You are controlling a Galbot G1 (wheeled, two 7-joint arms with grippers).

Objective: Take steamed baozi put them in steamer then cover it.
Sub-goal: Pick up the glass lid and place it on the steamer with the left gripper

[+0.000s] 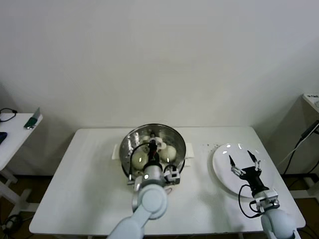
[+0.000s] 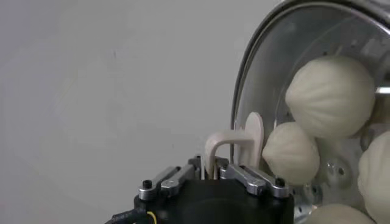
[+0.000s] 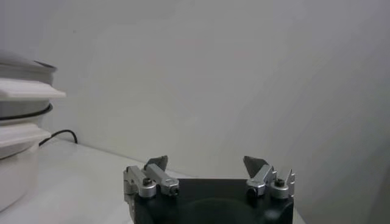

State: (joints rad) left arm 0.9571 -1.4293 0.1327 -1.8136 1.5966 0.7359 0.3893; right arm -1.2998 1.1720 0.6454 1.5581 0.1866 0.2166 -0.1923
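The steamer point(image 1: 130, 142) is a shiny steel basket on a white pot base at the table's middle. Several cream-white baozi point(image 1: 139, 160) lie inside it. In the left wrist view the baozi point(image 2: 329, 94) show through a round glass lid point(image 2: 245, 79) with a steel rim. My left gripper point(image 1: 152, 149) is above the steamer, shut on the lid's cream handle point(image 2: 245, 135). My right gripper point(image 1: 243, 161) is open and empty, well above the empty white plate point(image 1: 223, 172) at the right. The steamer's side point(image 3: 18, 103) shows in the right wrist view.
The white table point(image 1: 84, 189) bears the steamer and the plate. A small side table point(image 1: 15, 124) with a few items stands at the far left. A white unit point(image 1: 312, 102) and a cable are at the far right.
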